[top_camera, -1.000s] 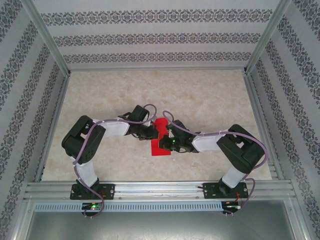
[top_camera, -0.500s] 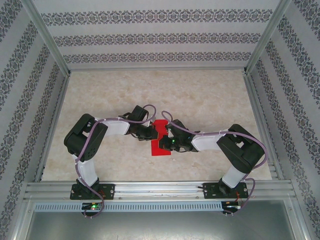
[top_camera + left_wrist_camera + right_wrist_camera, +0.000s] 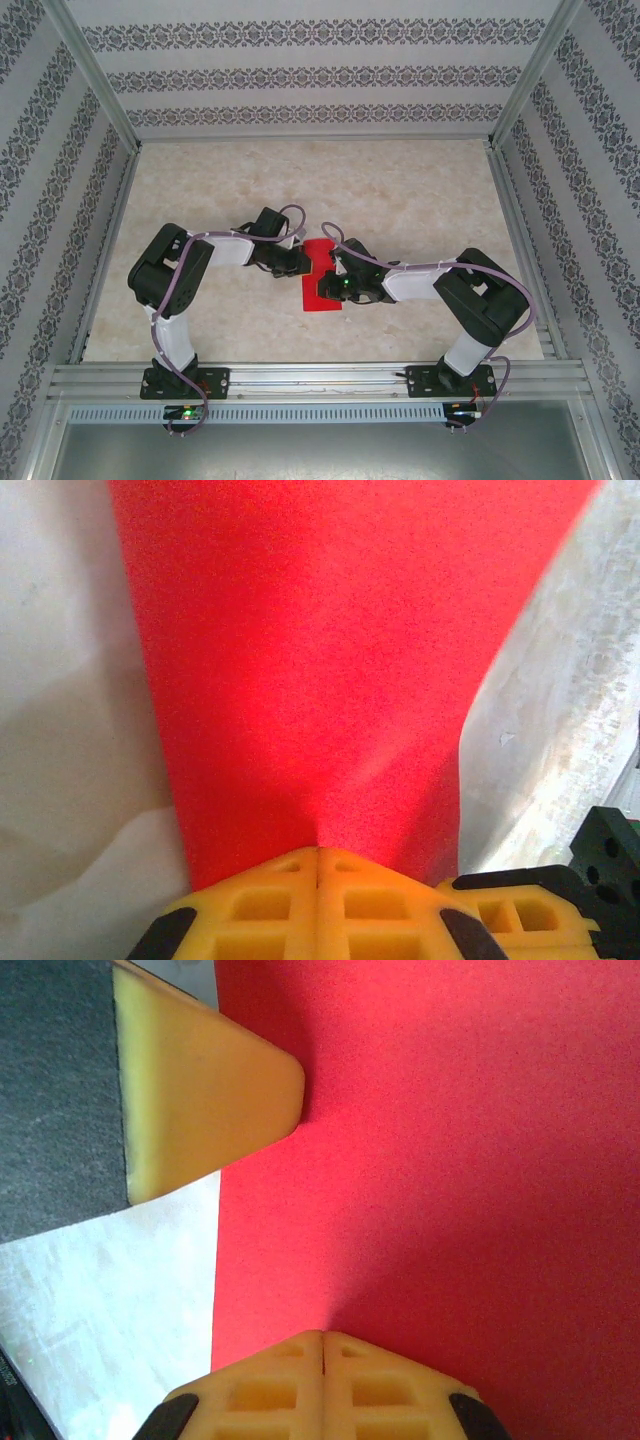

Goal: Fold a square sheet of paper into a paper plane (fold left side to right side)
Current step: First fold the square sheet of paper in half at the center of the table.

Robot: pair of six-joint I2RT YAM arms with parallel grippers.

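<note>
**Both grippers closed, tips down on the folded red sheet of paper.**

The left gripper [image 3: 299, 262] has its jaws fully together, and the yellow fingertips meet in a single seam. Its tip rests on the left edge of the red sheet of paper [image 3: 319, 303], which spreads out directly ahead of the tip, and a faint crease runs from the contact point. The paper lies as a narrow folded strip on the marble-patterned table [image 3: 420, 200], between the two grippers. The right gripper [image 3: 326, 287] is also closed with nothing seen between its fingers, and its tip presses on the strip. In the right wrist view, one yellow finger [image 3: 205, 1100] of the left gripper touches the paper's edge ahead and to the left.
</note>
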